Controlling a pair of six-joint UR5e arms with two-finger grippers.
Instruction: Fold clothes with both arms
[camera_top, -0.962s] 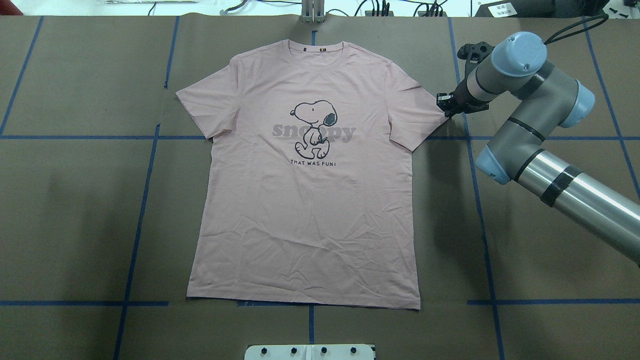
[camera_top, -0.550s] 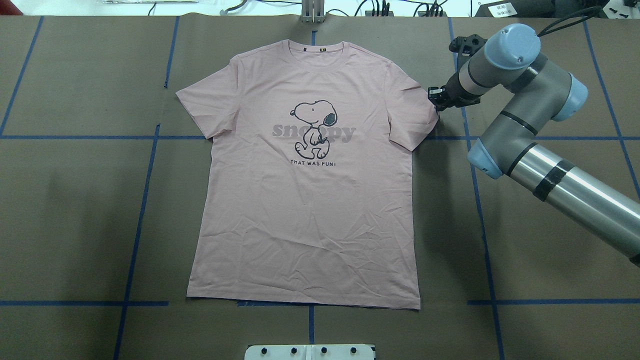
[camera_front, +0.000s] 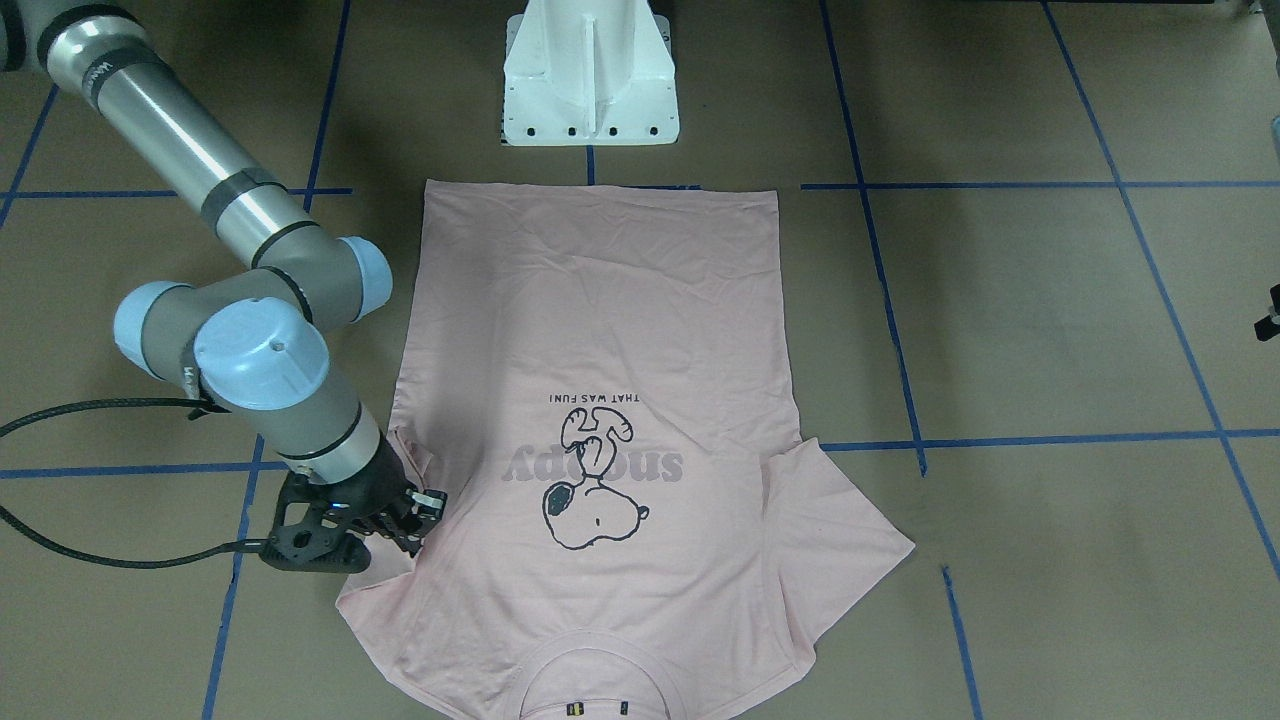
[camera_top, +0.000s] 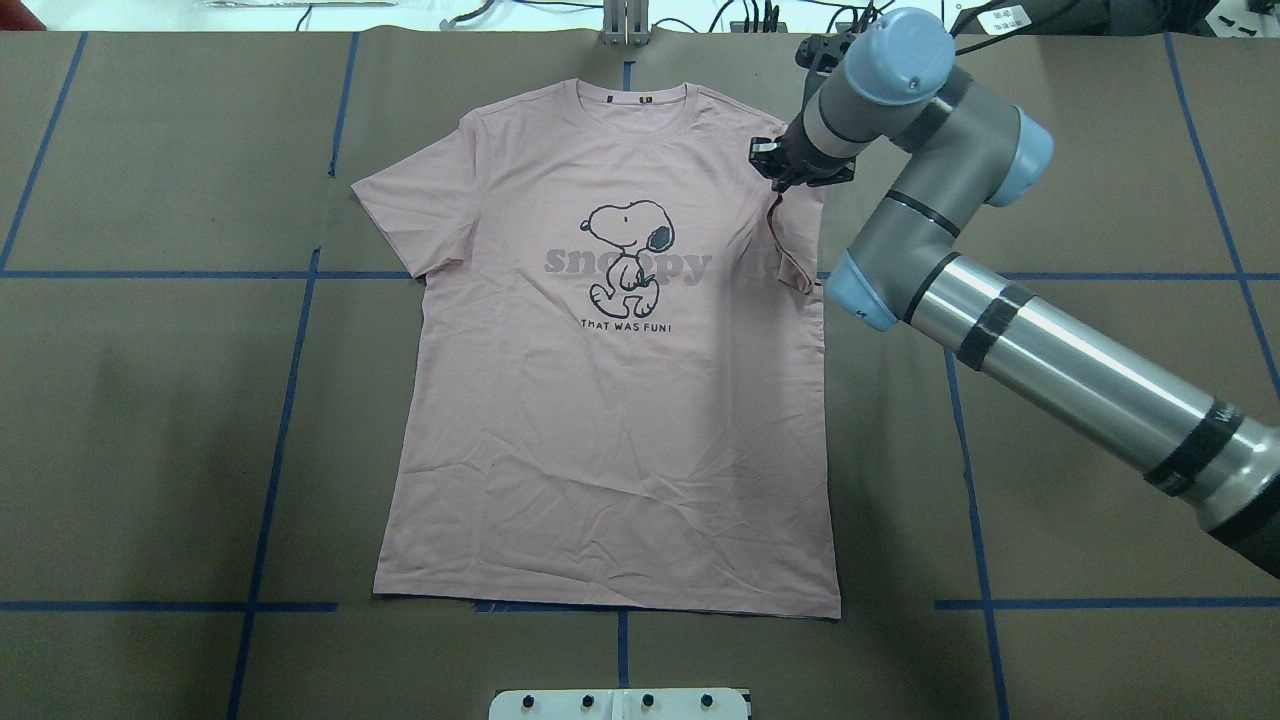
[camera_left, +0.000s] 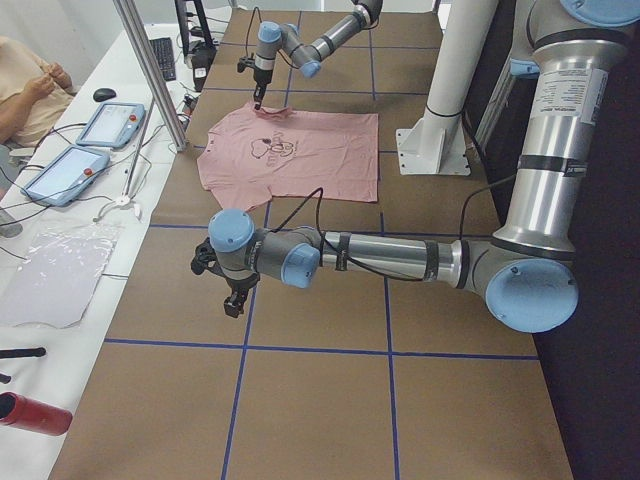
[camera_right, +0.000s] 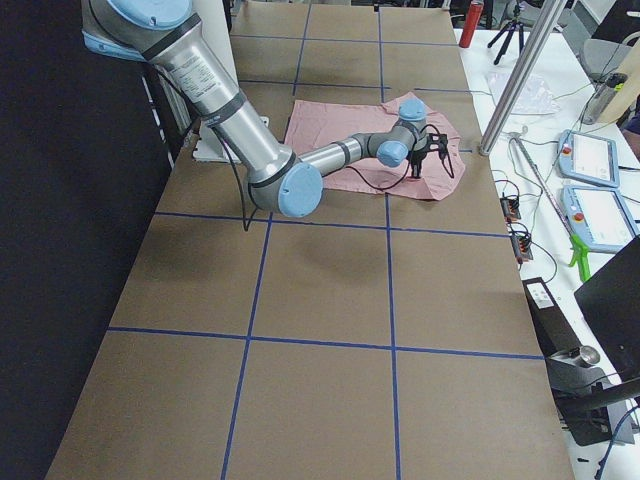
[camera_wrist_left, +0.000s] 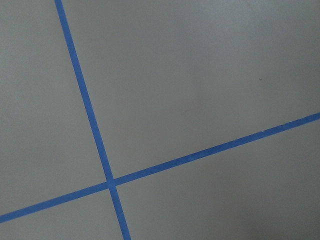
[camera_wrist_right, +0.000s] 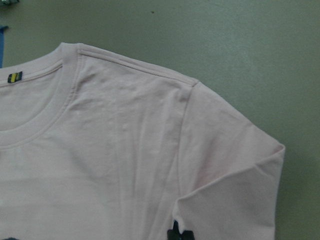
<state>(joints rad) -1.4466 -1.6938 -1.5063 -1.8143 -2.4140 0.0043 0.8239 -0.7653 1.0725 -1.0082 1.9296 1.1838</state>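
Sleeve (camera_top: 795, 245) going over! The right gripper (camera_top: 786, 172), which sat just off the T-shirt (camera_top: 610, 430) a second ago, has swung inward and carried that sleeve across the shoulder, so the first fold is under way. Its fingers look pinched together on the hem, though they're mostly hidden. The pale pink shirt lies face-up mid-table (camera_top: 150, 400), Snoopy print showing, body flat with light creases, far sleeve spread. The left gripper (camera_left: 235, 298) hangs well apart over blue tape lines (camera_wrist_left: 96, 135); its fingers are wide open.
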